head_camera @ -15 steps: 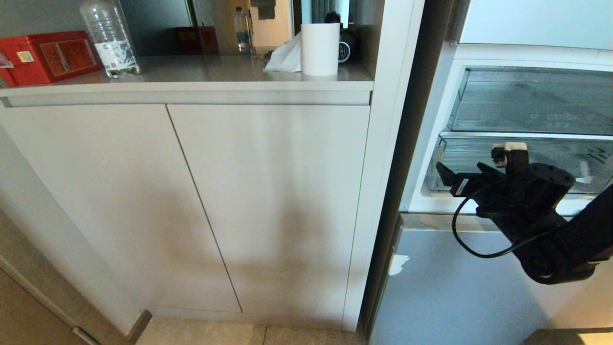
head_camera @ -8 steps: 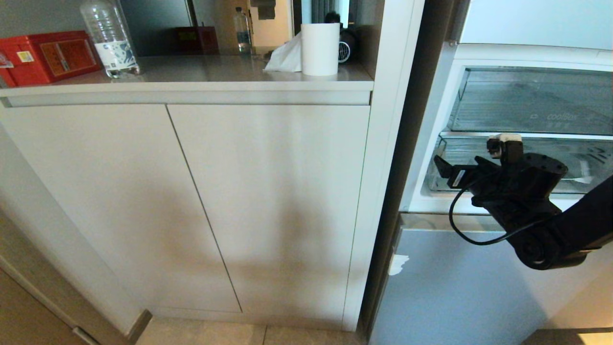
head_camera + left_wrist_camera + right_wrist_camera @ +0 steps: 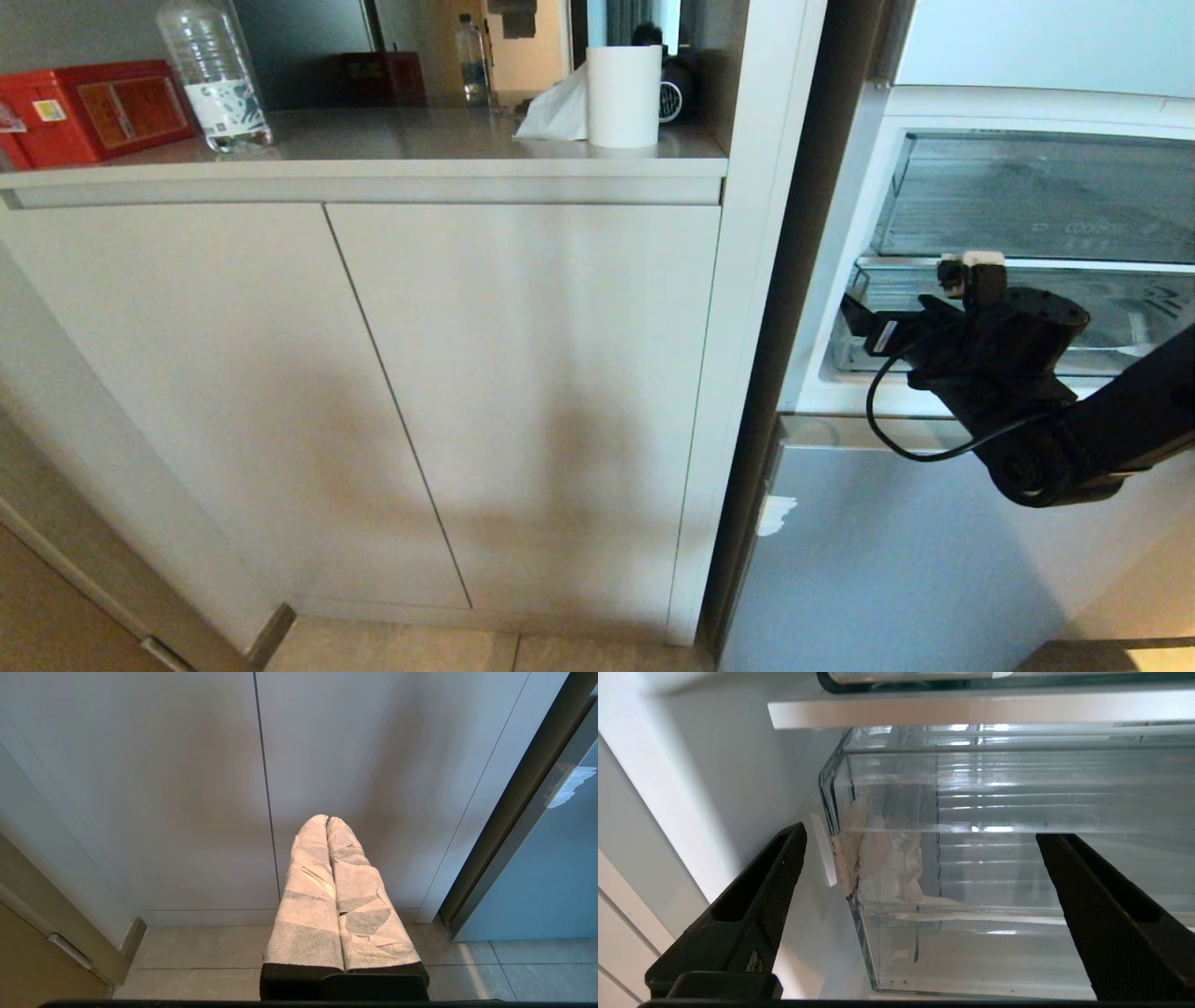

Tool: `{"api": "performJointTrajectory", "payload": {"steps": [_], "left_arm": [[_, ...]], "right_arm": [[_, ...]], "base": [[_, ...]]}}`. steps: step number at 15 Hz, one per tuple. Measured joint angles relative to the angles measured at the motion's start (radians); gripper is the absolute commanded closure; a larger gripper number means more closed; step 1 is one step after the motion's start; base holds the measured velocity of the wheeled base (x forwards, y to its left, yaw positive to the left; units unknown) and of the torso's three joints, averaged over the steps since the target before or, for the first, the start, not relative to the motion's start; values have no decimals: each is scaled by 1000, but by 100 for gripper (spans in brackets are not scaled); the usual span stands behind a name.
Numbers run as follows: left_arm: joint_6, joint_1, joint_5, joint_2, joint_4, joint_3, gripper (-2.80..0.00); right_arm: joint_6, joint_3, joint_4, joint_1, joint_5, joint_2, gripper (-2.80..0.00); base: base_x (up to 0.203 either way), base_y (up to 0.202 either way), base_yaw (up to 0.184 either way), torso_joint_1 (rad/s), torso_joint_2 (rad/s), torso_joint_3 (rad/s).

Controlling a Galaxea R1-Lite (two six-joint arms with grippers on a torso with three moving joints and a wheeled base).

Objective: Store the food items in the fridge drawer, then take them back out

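1. the right gripper is held level in front of the open fridge, at the left front corner of the fridge drawer, pointing into it.
2. its jaws are released and spread wide; in the right wrist view the right gripper has nothing between its two black fingers, only the clear drawer front showing in the gap.
3. the fridge drawer is a shallow transparent bin with a ribbed floor, and its near corner is whitish and chipped, with dark specks along the edge.
4. i cannot tell whether the fingertips touch the drawer; they sit just beside its corner.
5. directly above the fridge drawer sits a deeper clear bin with faint lettering on its front.
6. no food item shows in any view, so its place cannot be told.
7. the left gripper hangs low, well to the left of the fridge drawer, facing the pale cabinet doors; its jaws, wrapped in white padding, are clenched together with nothing between them.
8. on the tabletop above the cabinet, well to the left of the fridge drawer, stand a red box, a clear plastic bottle and a white paper roll.
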Motion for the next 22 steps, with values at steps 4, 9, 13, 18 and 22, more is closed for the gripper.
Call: {"api": "performJointTrajectory", "payload": {"steps": [4,9,13,18,22], "left_arm": [[0,0,0,0,0,0,0],[0,0,0,0,0,0,0],[0,0,0,0,0,0,0],[0,0,0,0,0,0,0],[0,0,0,0,0,0,0]], "right_arm": [[2,-16,18,9,0,3,-280],[4,-11,19,34,-6,4,-280],[5,-2,19,51,-9,4,-280],[6,17,16,64,-27,-1,0],[2,17,17,69,-25,-2,0]], "base": [[0,0,0,0,0,0],[0,0,0,0,0,0],[0,0,0,0,0,0],[0,0,0,0,0,0],[0,0,0,0,0,0]]}}
